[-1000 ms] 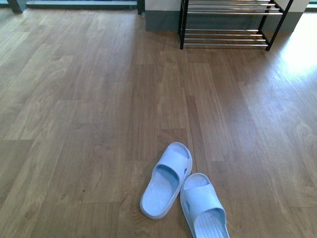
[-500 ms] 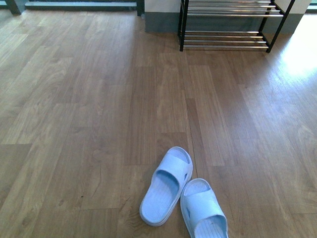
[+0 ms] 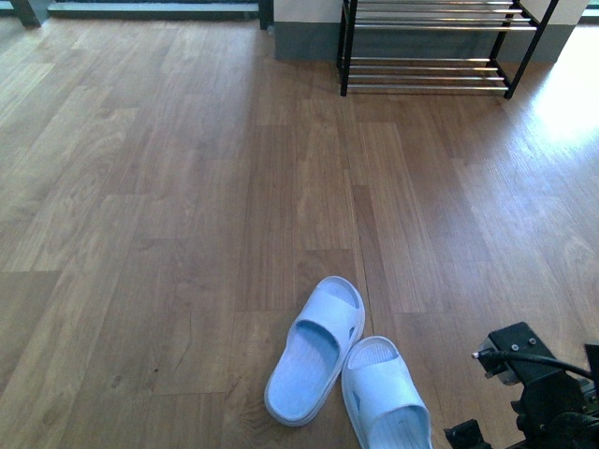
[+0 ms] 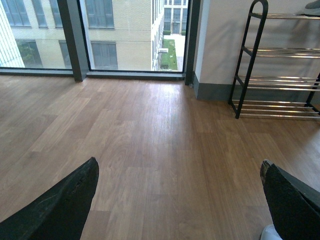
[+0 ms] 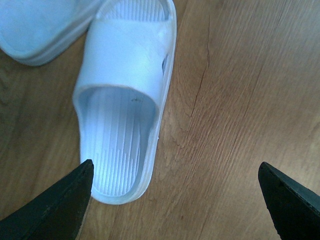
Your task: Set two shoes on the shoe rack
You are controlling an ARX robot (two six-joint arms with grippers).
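- Wood-look plank floor (image 3: 187,187) covers the whole working area; the boards are brown, with visible grain and seams, and bright light glares off them at the far right.
- Floor-to-ceiling window (image 4: 125,35) panes in dark frames close the far side of the room; a pale building shows outside.
- A light wall (image 4: 220,40) with a grey skirting (image 3: 304,42) stands beside the window.
- The shoe rack (image 3: 426,70) stands against this wall at the far right of the front view. It has black side frames and chrome rods in several tiers. The tiers seen in the front view hold nothing.
- Both shoes are pale blue open-toe slides, not lace-ups. They lie on the floor close to the robot, well apart from the rack.
- The farther shoe (image 3: 314,349) lies angled, toe pointing away and to the right.
- The nearer shoe (image 3: 386,393) sits just beside it, toe against its side; the frame edge cuts off its heel. Its footbed is ribbed.
- The right arm (image 3: 538,393) shows as black hardware near the nearer shoe.
- The right hand (image 5: 175,166) is spread wide and grips nothing. It hangs above the nearer shoe and bare floor.
- The left hand (image 4: 178,164) is spread wide and carries nothing; it faces the window and the rack.
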